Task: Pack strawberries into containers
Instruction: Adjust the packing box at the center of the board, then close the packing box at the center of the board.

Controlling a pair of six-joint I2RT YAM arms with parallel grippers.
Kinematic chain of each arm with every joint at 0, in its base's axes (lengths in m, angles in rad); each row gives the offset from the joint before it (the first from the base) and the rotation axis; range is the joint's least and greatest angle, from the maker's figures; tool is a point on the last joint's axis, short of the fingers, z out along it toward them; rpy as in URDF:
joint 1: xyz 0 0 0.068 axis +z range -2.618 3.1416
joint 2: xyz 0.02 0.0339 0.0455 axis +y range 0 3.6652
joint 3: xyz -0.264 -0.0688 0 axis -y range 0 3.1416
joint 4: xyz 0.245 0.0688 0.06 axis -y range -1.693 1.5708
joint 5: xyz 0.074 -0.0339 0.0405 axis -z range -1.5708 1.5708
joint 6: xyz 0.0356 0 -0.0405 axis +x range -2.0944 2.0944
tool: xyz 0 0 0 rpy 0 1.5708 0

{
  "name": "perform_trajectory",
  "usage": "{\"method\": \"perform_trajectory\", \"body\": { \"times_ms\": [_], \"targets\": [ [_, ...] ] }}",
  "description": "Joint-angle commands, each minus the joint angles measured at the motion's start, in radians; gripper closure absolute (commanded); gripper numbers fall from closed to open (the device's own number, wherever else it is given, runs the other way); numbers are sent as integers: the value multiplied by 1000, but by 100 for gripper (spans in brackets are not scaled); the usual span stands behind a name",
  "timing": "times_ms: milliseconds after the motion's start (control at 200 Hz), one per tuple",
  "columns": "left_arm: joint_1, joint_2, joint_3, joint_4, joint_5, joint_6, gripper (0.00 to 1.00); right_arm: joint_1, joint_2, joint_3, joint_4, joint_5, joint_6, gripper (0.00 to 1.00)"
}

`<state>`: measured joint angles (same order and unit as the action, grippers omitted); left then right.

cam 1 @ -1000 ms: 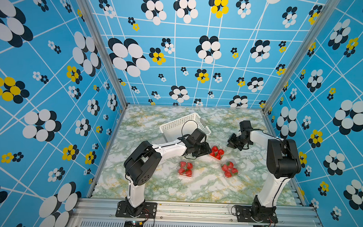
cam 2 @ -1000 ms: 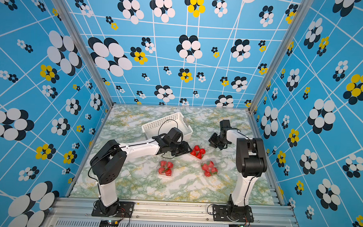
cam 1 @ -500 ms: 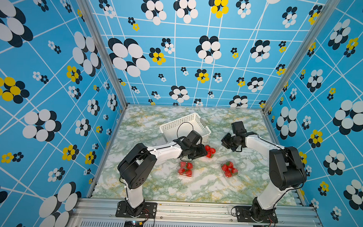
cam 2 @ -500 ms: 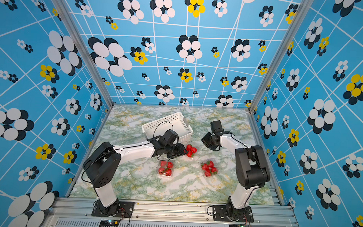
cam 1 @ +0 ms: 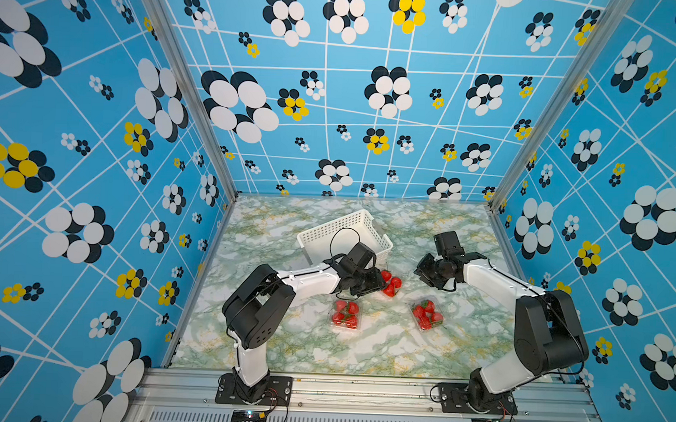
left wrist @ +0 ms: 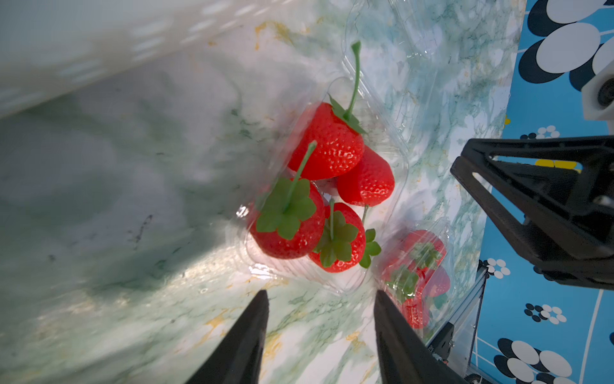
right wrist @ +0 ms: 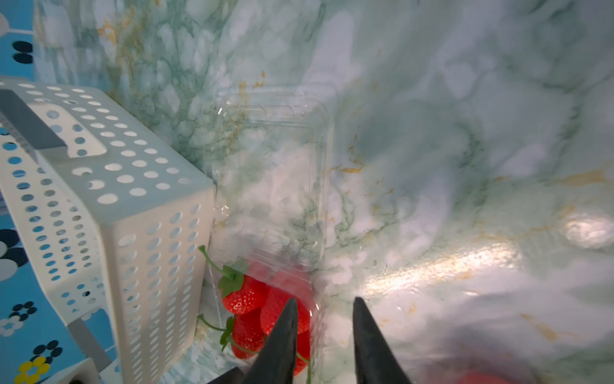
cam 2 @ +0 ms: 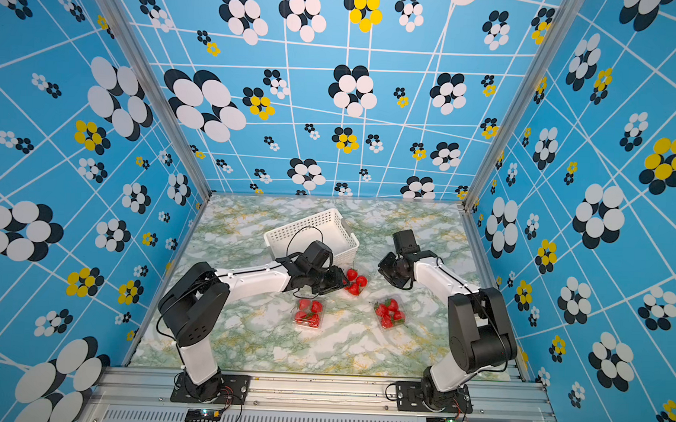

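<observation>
An open clear container (left wrist: 300, 277) holds several red strawberries (left wrist: 327, 143) beside the basket; they also show in both top views (cam 1: 391, 284) (cam 2: 356, 284). Its lid (right wrist: 272, 173) lies flat on the table. My left gripper (left wrist: 320, 294) is open just short of this container's near rim, with only table between its fingers. My right gripper (right wrist: 324, 301) hovers on the opposite side (cam 1: 421, 272), jaws apart and empty, above the container's side wall. Two closed containers of strawberries (cam 1: 346, 314) (cam 1: 427, 313) sit nearer the front.
A white perforated basket (cam 1: 345, 235) stands tilted right behind the open container, close to my left wrist. Patterned blue walls enclose the marble table (cam 1: 285, 353) on three sides. The front half of the table holds the two closed containers.
The open container slid a little left toward the basket with my left gripper. My right gripper swung left toward it and its jaws went from shut to apart.
</observation>
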<state>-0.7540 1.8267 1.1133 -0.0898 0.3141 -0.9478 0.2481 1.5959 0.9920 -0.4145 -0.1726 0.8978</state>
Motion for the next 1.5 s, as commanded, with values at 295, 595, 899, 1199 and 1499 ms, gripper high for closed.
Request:
{"method": "perform_trajectory", "body": {
  "times_ms": [295, 595, 899, 1199, 1499],
  "targets": [
    [-29, 11, 8, -23, -54, -37, 48, -162, 487, 642, -458, -149, -823, 73],
    [-29, 23, 17, -10, -72, -63, 47, -167, 658, 896, -631, -279, -1069, 69],
    [-34, 66, 39, -2, -64, -71, 48, -167, 690, 891, -642, -316, -1133, 67],
    [-39, 72, 57, -23, -73, -65, 48, -170, 671, 889, -618, -274, -1121, 67],
    [-36, 99, 95, -50, -75, -52, 48, -226, 685, 901, -581, -283, -1095, 66]
  ]
}}
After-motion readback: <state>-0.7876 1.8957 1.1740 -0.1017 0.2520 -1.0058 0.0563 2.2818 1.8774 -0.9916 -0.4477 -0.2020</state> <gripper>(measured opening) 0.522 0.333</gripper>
